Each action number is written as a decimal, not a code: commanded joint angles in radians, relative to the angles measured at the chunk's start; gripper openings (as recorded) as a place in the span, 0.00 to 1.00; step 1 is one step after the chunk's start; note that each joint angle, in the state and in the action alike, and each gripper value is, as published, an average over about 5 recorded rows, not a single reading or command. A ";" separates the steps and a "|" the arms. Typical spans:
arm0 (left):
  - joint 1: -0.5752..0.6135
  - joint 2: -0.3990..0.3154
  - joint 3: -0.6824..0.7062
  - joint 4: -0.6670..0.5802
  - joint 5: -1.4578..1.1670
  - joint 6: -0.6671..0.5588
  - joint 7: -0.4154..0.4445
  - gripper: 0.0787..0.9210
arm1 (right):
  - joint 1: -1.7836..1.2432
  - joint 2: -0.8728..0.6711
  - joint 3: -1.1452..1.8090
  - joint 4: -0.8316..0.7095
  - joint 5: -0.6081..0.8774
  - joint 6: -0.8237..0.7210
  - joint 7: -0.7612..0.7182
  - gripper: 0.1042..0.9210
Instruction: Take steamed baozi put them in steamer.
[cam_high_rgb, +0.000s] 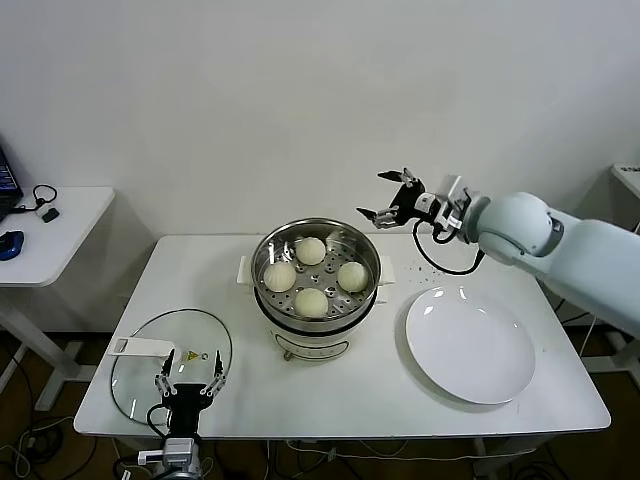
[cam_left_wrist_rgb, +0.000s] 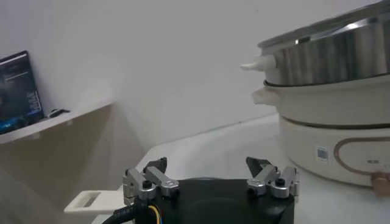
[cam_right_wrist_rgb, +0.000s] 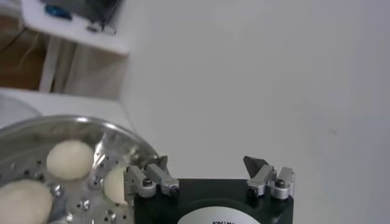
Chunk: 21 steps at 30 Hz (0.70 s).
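Observation:
Several cream-white steamed baozi (cam_high_rgb: 311, 251) lie on the perforated tray of the shiny steel steamer (cam_high_rgb: 268, 247) at the table's middle; three of the baozi (cam_right_wrist_rgb: 69, 159) show in the right wrist view. My right gripper (cam_high_rgb: 388, 196) hangs open and empty in the air just behind and to the right of the steamer's rim, its jaws spread wide. My left gripper (cam_high_rgb: 188, 375) rests open at the table's front left edge, over the glass lid, with the steamer's side (cam_left_wrist_rgb: 332, 103) showing off to one side in its wrist view.
A flat white plate (cam_high_rgb: 470, 343) lies bare on the right of the table. A round glass lid (cam_high_rgb: 150, 365) with a white handle lies at the front left. A side table (cam_high_rgb: 55, 225) with a laptop and a mouse stands to the far left.

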 joint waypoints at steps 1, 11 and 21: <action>0.003 -0.049 0.002 0.005 0.035 0.002 0.000 0.88 | -0.991 0.005 1.039 0.127 -0.194 0.089 0.108 0.88; 0.003 -0.049 0.000 0.011 0.047 -0.001 -0.002 0.88 | -1.321 0.335 1.364 0.176 -0.321 0.196 0.115 0.88; 0.000 -0.049 0.009 0.027 0.071 -0.008 -0.004 0.88 | -1.581 0.673 1.486 0.177 -0.460 0.385 0.056 0.88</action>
